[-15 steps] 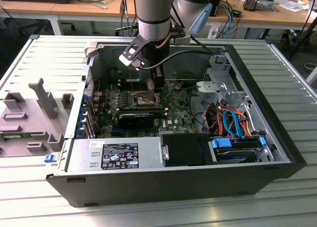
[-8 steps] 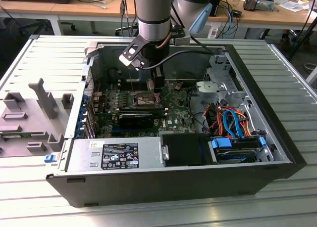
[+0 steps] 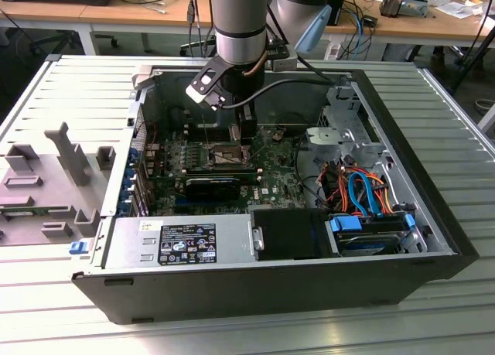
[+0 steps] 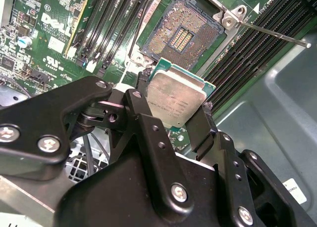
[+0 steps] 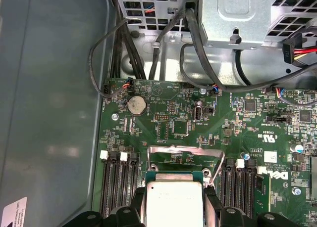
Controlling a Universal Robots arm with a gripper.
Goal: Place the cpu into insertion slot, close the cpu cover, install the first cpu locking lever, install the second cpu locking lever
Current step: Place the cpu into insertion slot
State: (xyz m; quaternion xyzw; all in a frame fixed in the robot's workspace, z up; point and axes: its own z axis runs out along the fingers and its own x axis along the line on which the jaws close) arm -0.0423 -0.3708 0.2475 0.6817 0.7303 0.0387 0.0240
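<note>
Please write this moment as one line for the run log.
gripper: jaws shut on cpu | cpu: held off the board, not seated | insertion slot: empty, pins exposed | cpu cover: open

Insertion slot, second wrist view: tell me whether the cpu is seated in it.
No, the cpu sits clamped between the fingers, and the insertion slot lies bare.

The arm (image 3: 240, 22) reaches straight down, its fingers (image 4: 148, 128) clamped on opposite edges of the cpu (image 4: 176, 101)
</note>
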